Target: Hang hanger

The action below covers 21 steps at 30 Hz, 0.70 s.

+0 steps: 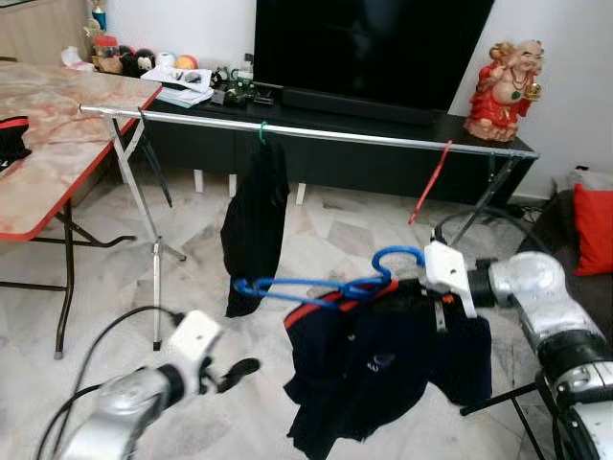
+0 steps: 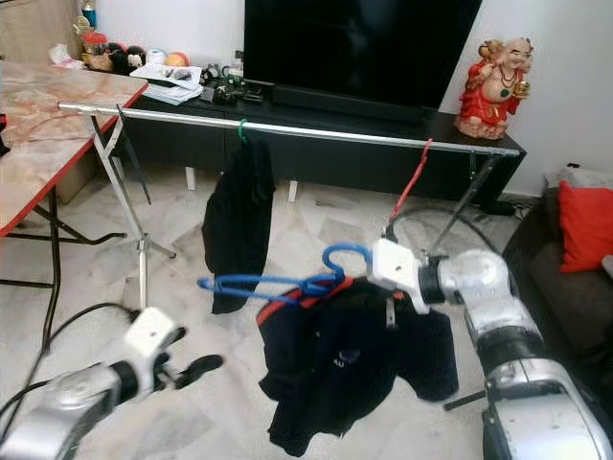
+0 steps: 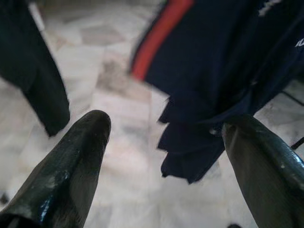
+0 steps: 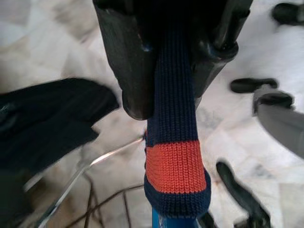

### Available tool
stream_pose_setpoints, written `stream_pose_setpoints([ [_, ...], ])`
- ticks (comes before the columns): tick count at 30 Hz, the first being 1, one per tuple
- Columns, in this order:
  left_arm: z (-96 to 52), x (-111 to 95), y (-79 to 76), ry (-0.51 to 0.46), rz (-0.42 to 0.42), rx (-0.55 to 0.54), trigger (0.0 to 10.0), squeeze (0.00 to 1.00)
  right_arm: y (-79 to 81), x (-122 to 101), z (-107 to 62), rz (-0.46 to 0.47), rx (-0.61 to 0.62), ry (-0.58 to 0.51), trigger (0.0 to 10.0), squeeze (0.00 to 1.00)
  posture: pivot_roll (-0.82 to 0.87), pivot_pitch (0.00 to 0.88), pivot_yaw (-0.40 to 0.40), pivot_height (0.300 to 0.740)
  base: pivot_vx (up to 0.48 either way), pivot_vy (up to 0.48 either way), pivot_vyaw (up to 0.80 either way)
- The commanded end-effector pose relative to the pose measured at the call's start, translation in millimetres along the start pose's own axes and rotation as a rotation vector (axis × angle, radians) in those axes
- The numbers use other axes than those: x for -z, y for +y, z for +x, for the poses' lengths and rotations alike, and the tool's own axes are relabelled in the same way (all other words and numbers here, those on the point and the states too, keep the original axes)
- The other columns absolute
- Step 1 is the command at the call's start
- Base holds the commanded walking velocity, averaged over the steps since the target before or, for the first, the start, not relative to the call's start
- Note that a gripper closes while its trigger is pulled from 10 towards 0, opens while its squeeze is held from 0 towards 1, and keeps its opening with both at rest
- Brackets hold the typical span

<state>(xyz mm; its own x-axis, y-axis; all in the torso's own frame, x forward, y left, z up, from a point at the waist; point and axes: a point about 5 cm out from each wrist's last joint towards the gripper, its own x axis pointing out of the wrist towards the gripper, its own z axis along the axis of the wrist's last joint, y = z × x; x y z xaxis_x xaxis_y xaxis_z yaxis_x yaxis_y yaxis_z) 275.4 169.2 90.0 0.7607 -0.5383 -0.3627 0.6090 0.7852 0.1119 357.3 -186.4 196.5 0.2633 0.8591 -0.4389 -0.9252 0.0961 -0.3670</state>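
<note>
A blue hanger (image 1: 326, 286) carries a dark navy shirt (image 1: 374, 369) with an orange-striped collar (image 4: 175, 166). My right gripper (image 4: 164, 95) is shut on that collar at the hanger's neck and holds it in the air, below and in front of the silver clothes rail (image 1: 316, 130). The hanger's hook (image 1: 397, 255) sits under the rail, apart from it. On the rail hang a black garment (image 1: 254, 225) on a green hanger and a bare red hanger (image 1: 431, 182). Low on the left, my left gripper (image 1: 235, 372) is open and holds nothing, its fingers (image 3: 80, 156) pointing towards the shirt.
A marble-topped folding table (image 1: 57, 144) stands on the left. Behind the rail are a black TV cabinet (image 1: 383, 163), the TV and a red figurine (image 1: 505, 91). A sofa with a red cushion (image 1: 594, 228) is on the right. The rail's stand legs (image 1: 156, 278) and cables cross the tiled floor.
</note>
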Motion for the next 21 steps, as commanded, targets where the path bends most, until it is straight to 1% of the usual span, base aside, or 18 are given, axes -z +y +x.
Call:
stream_pose_setpoints([
  [1,7.3,-2,-6.4,-0.006,0.018,0.034,10.0,0.0,-7.9,-15,-13.5,-0.04,0.019,-0.052,0.0,0.0,0.21,0.0,-0.137,0.74,0.0,0.0,0.0],
  [4,11.8,-5,-10.6,-0.015,0.022,0.059,10.0,0.0,-7.6,-20,-13.9,-0.052,0.0,-0.077,0.0,0.0,0.21,0.0,-0.137,0.74,0.0,0.0,0.0],
  [8,14.3,-6,-12.6,-0.018,0.032,0.071,10.0,0.0,-7.2,-22,-14.2,-0.058,-0.011,-0.084,0.0,0.0,0.21,0.0,-0.137,0.74,0.0,0.0,0.0],
  [9,18.2,-11,-15.2,-0.03,0.046,0.086,10.0,0.0,-7.1,-25,-14.8,-0.068,-0.023,-0.092,0.0,0.0,0.21,0.0,-0.137,0.74,0.0,0.0,0.0],
  [10,18.2,-11,-15.2,-0.03,0.046,0.086,10.0,0.0,-7.1,-25,-14.8,-0.068,-0.023,-0.092,0.0,0.0,0.21,0.0,-0.137,0.74,0.0,0.0,0.0],
  [11,22.7,-15,-16.8,-0.041,0.063,0.091,10.0,0.0,-7.5,-28,-16.2,-0.077,-0.03,-0.098,0.0,0.0,0.2,0.0,-0.141,0.74,0.0,0.0,0.0],
  [13,32.9,-24,-15.0,-0.07,0.096,0.045,10.0,0.0,-9.1,-35,-19.4,-0.094,-0.036,-0.116,0.0,0.0,0.2,0.0,-0.142,0.74,0.0,0.0,0.0],
  [14,35.0,-25,-14.6,-0.075,0.111,0.034,10.0,0.0,-9.1,-36,-20.0,-0.098,-0.04,-0.118,0.0,0.0,0.2,0.0,-0.142,0.74,0.0,0.0,0.0],
  [15,36.2,-26,-14.6,-0.077,0.121,0.029,10.0,0.0,-8.9,-37,-20.3,-0.1,-0.042,-0.12,0.0,0.0,0.2,0.0,-0.142,0.74,0.0,0.0,0.0],
  [21,40.8,-29,-16.8,-0.092,0.119,0.037,10.0,0.0,-7.3,-42,-23.6,-0.105,-0.061,-0.141,0.0,0.0,0.19,0.0,-0.143,0.74,0.0,0.0,0.0],
])
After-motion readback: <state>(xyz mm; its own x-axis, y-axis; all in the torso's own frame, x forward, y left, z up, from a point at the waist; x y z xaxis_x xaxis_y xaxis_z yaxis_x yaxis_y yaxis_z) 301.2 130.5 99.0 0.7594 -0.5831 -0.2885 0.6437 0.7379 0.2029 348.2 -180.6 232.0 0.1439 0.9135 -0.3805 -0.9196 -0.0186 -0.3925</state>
